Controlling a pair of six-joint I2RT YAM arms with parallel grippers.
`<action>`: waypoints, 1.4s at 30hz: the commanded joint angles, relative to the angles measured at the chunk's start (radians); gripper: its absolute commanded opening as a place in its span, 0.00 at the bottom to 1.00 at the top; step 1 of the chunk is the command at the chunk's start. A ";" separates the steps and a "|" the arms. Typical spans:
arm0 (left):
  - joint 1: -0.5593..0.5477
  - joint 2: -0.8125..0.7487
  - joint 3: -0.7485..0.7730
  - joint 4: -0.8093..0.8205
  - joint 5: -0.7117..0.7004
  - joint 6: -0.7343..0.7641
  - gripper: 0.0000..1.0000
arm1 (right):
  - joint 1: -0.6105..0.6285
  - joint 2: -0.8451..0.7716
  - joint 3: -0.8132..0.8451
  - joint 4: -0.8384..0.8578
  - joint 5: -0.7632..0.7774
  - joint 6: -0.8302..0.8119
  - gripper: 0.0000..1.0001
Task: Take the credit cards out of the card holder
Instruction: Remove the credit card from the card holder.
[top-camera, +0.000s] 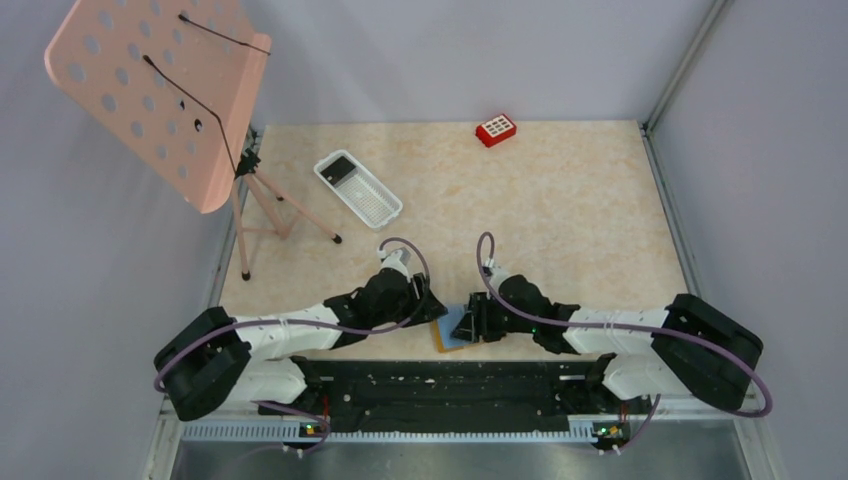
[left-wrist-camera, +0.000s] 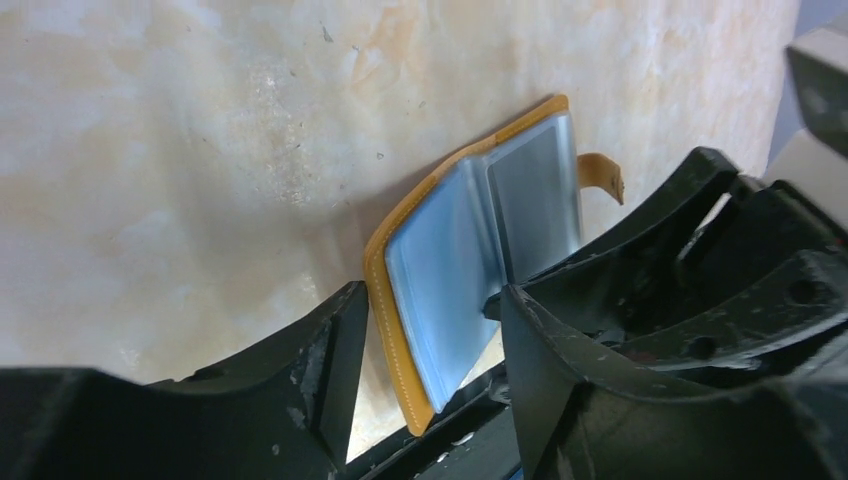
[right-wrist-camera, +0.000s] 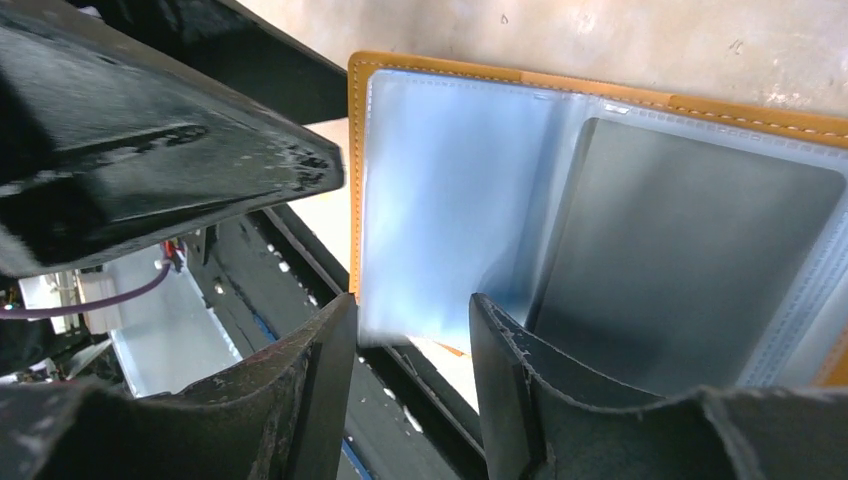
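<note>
— Lying open at the middle of the surface's (top-camera: 560, 200) near edge: card holder (top-camera: 452, 330), grey credit card (right-wrist-camera: 690, 260) in a clear sleeve.

— Flanked by left hand (left-wrist-camera: 430, 300), spread apart across the tan cover (left-wrist-camera: 385, 330), and right hand (right-wrist-camera: 412, 305), parted around a blue page (right-wrist-camera: 450, 200).

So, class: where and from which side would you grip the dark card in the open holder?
Pinch the dark card by its edge beside the card holder's fold, coming from the blue page side. Sleeve seams appear to run along the two outer edges, so it probably slides out towards the fold.
</note>
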 joint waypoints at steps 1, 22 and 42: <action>-0.003 -0.050 -0.007 0.008 -0.040 -0.007 0.59 | 0.022 0.033 0.036 0.068 0.006 -0.001 0.47; -0.003 0.088 0.012 0.066 0.024 0.036 0.42 | -0.019 -0.225 0.088 -0.369 0.272 -0.082 0.50; -0.003 0.097 0.020 0.054 0.027 0.033 0.36 | -0.037 -0.153 0.055 -0.395 0.394 -0.114 0.53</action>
